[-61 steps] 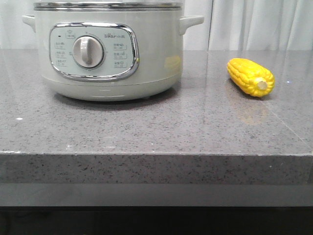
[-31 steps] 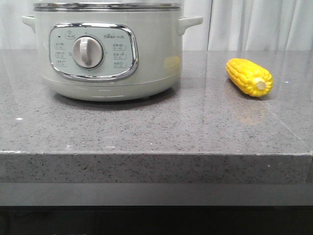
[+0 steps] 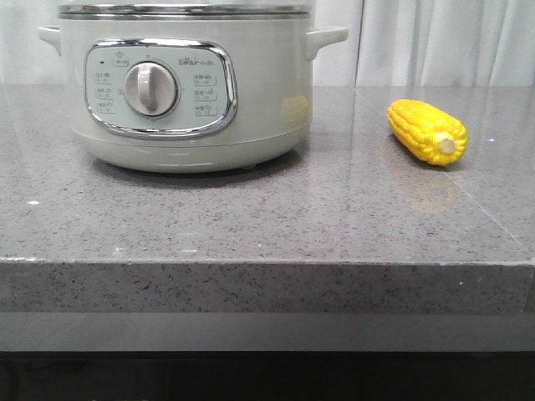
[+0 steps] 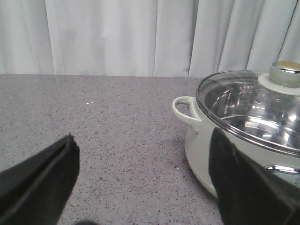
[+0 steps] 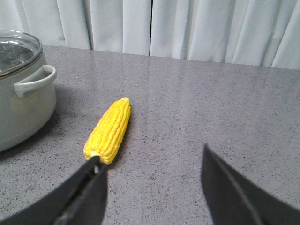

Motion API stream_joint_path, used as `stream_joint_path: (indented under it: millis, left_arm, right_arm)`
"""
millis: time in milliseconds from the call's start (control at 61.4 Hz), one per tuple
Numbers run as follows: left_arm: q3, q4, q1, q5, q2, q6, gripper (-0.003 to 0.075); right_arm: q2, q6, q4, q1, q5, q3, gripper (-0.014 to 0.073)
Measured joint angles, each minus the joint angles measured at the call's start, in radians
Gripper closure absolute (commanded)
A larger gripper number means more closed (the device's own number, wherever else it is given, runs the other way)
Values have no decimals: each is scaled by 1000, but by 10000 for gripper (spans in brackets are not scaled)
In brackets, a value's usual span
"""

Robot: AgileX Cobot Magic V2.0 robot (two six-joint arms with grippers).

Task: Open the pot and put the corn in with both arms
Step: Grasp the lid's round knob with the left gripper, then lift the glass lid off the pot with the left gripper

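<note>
The pale-green pot (image 3: pixel 184 83) stands at the back left of the grey counter, its control panel with the white dial (image 3: pixel 151 89) facing me. In the left wrist view the pot (image 4: pixel 201 150) still wears its glass lid (image 4: pixel 248 110) with a round knob (image 4: pixel 286 74). The yellow corn (image 3: pixel 427 131) lies on the counter to the right of the pot. My left gripper (image 4: pixel 143 140) is open over bare counter beside the pot's side handle (image 4: pixel 185 108). My right gripper (image 5: pixel 150 161) is open, one finger (image 5: pixel 89 183) close to the stub end of the corn (image 5: pixel 110 131). Neither gripper shows in the front view.
The grey speckled counter (image 3: pixel 267 217) ends in a front edge (image 3: pixel 267 263) near me. White curtains (image 3: pixel 435 42) hang behind it. The pot's other side handle (image 5: pixel 33 80) points toward the corn.
</note>
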Motion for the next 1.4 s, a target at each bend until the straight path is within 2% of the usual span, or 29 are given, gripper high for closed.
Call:
stream_joint_path:
  millis: [147, 358, 521, 684, 880, 1108, 1401]
  left_arm:
    - [-107, -8, -2, 83, 76, 0, 100]
    - [-476, -10, -87, 352, 355, 0, 100]
    - [-725, -10, -192, 491, 590, 4, 100]
    - [-956, -12, -291, 599, 798, 22, 100]
    - [-1162, -59, -328, 683, 987, 44, 101]
    - [-1305, -145, -328, 704, 1119, 76, 101]
    - [-1334, -151, -328, 711, 1209, 78, 101]
  right_arm:
    - [0, 0, 0, 0, -2, 0, 65]
    - [0, 0, 0, 0, 0, 0, 65]
    - [0, 0, 0, 0, 0, 0, 65]
    - [0, 0, 0, 0, 0, 0, 65]
    - [0, 0, 0, 0, 2, 0, 65]
    - [0, 0, 0, 0, 4, 0, 65]
    - [0, 0, 0, 0, 4, 0, 65]
